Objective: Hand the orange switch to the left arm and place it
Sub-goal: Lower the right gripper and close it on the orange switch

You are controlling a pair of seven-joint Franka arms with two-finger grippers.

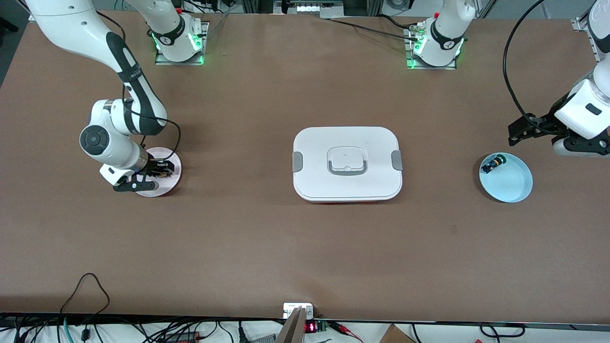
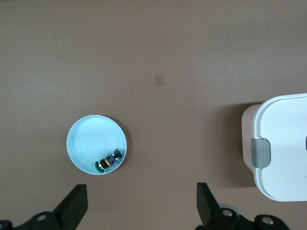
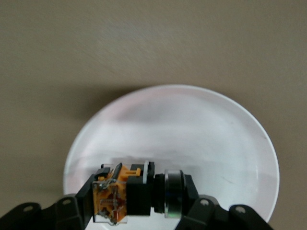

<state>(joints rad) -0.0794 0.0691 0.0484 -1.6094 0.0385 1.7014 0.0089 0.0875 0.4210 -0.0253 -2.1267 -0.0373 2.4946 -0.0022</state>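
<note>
Right wrist view: right gripper (image 3: 139, 211) jaws clamp orange switch (image 3: 136, 194); left gripper (image 2: 141, 206) jaws apart.

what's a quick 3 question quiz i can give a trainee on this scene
1. True or false: the box has its lid off.
2. Fill in: the left end effector, up in the air beside the blue plate, is ___ (open/shut).
3. The right end effector is down at the orange switch. The switch lies on:
A. the pink plate
B. the blue plate
C. the box

Key: 1 false; 2 open; 3 A
</note>
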